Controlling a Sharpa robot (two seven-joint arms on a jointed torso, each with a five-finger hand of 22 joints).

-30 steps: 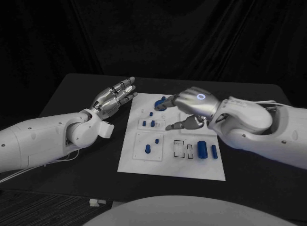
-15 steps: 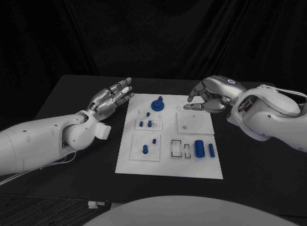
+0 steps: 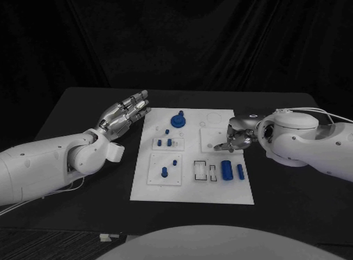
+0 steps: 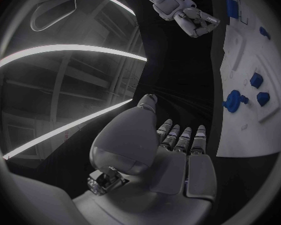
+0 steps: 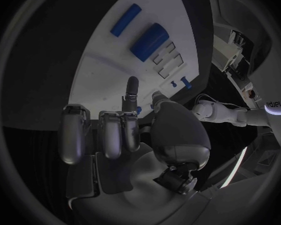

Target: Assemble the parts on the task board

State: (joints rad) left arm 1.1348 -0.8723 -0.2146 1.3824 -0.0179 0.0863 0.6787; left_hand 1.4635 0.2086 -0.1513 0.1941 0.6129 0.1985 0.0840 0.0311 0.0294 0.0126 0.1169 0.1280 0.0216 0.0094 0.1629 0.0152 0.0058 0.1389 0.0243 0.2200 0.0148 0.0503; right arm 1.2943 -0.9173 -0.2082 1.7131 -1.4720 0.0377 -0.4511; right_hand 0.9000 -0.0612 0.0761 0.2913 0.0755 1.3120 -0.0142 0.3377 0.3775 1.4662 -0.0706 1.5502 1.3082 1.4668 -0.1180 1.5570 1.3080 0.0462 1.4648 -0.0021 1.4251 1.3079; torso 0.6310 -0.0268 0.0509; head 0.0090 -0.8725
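Head view: the right hand (image 3: pixel 237 138) hangs well above the right side of the task board (image 3: pixel 193 192), fingers curled loosely inward with one pointing down toward the white surface; nothing is visibly gripped, and the fingertips are clear of the board. The right wrist view shows the same hand (image 5: pixel 125 135) with its fingers bent and a single fingertip extended above the plate, no part pinched in it. Just in front of this hand, toward the robot, lie two loose blue cylinders, the thick cylinder (image 3: pixel 226 169) and the thin cylinder (image 3: pixel 240 171), beside a pair of empty rectangular slots (image 3: pixel 206 170). Farther out, the round blue knob (image 3: pixel 178 118) stands at the board's far end, and small blue pegs (image 3: pixel 164 143) sit in the left-hand panels. At the board's left edge the left hand (image 3: pixel 126 112) is held up off the table, palm open, fingers spread and empty, well apart from any part.

Judged from this, the step in hand is reaching for a loose cylinder. Doing it well would mean opening the fingers before descending, approaching the thick cylinder from above across its width, and keeping clear of its thin neighbour so neither rolls away.
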